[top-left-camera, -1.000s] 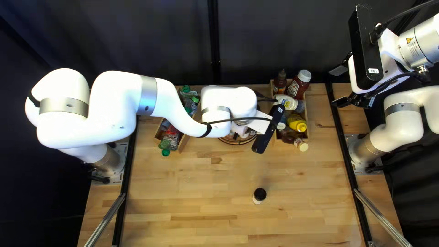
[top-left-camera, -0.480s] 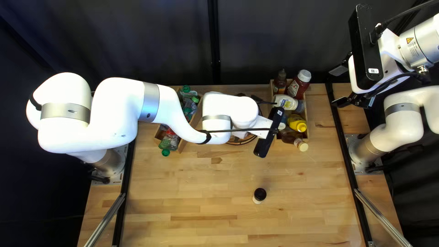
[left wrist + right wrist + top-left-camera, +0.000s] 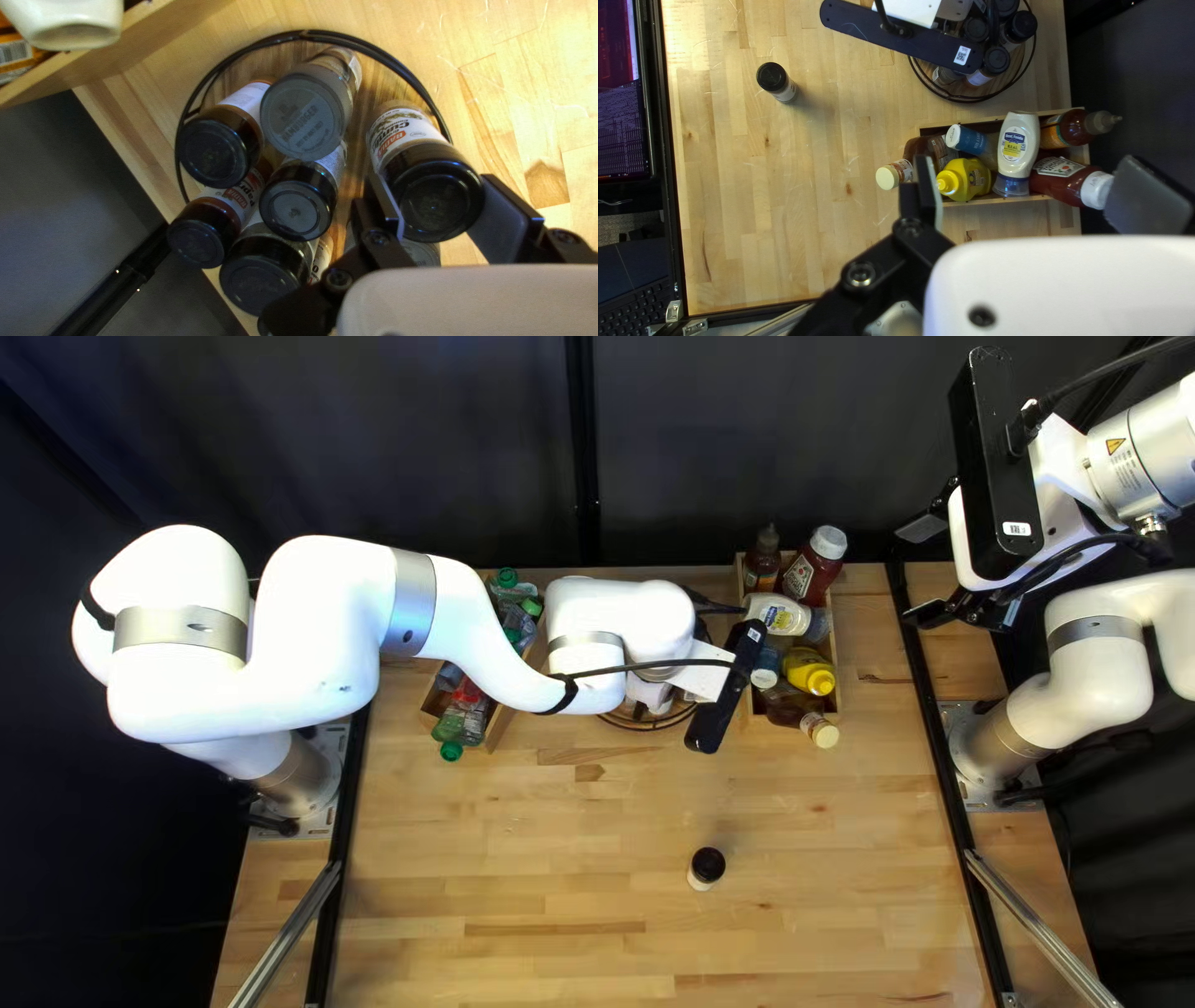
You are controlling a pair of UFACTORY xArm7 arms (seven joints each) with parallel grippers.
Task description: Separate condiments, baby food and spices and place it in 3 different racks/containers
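Pale wood tabletop [image 3: 498, 871] carries a round rack [image 3: 305, 33], my left gripper [image 3: 707, 675] closed on a black-capped spice jar [image 3: 436, 199] over it, my right gripper [image 3: 923, 573] spread wide well apart from it, a lone jar [image 3: 707, 868] in front.

Wide passage over near tabletop [image 3: 523, 884], around black-capped jar [image 3: 707, 868]; left arm [image 3: 479, 635] blocks round wire-rimmed rack [image 3: 303, 33] from above.
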